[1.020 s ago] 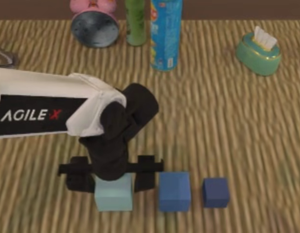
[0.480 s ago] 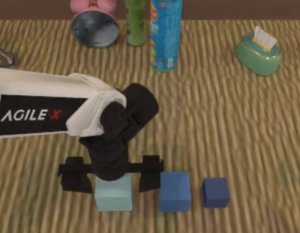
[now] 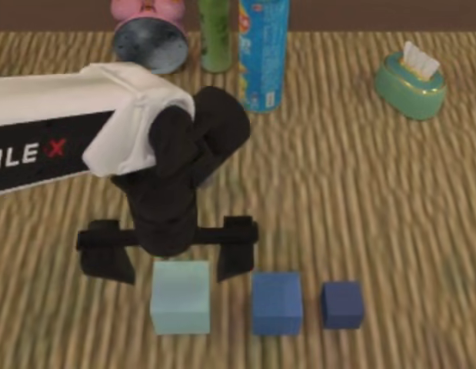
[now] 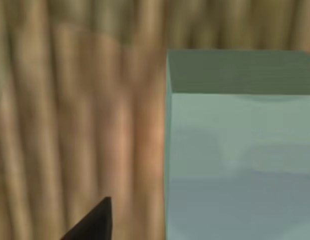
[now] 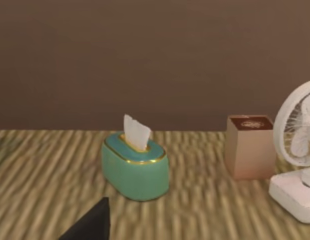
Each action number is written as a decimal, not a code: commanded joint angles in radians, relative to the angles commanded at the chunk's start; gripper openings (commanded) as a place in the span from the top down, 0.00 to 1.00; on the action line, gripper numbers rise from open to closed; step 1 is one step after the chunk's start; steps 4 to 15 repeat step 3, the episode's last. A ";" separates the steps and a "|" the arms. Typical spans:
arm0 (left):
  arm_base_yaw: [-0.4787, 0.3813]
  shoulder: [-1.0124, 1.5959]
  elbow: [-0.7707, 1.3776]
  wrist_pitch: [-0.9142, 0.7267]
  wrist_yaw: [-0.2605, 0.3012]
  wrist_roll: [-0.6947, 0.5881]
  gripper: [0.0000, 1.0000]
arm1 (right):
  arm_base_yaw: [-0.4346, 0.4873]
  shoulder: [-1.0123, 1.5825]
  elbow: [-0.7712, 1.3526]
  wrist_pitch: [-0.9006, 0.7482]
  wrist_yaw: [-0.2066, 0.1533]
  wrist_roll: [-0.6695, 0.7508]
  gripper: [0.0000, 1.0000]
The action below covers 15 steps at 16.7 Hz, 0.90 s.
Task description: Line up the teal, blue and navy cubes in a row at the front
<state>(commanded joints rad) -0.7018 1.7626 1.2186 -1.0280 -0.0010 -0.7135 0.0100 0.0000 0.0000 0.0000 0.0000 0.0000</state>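
Your left end effector (image 3: 170, 256) is hovering spread wide, released, just behind the teal cube (image 3: 180, 297). It's looking rigid, light, matte; you'd be gripping opposite flat faces.

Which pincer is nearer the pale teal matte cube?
Left. The left pincer hangs open just behind the pale teal matte cube; the right pincer is outside the top view, facing a green tissue holder.

counter (image 3: 391, 200): woven, ribbed straw-like mat, matt and rough
teal cube (image 3: 180, 297): plain, smooth, matt
blue cube (image 3: 277, 304): smooth, matt
navy cube (image 3: 342, 304): smooth, matt
left arm (image 3: 76, 138): white shell, smooth with a slight sheen; black parts matt
printed can (image 3: 263, 54): glossy printed wrap
tissue holder (image 3: 411, 86): glossy green glaze, gold rim; soft white paper tissue
fan (image 5: 300, 155): smooth white plastic
brown box (image 5: 251, 146): matt, card-like
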 joint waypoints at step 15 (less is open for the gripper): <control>0.004 -0.021 0.025 -0.035 0.000 0.001 0.00 | 0.000 0.000 0.000 0.000 0.000 0.000 0.00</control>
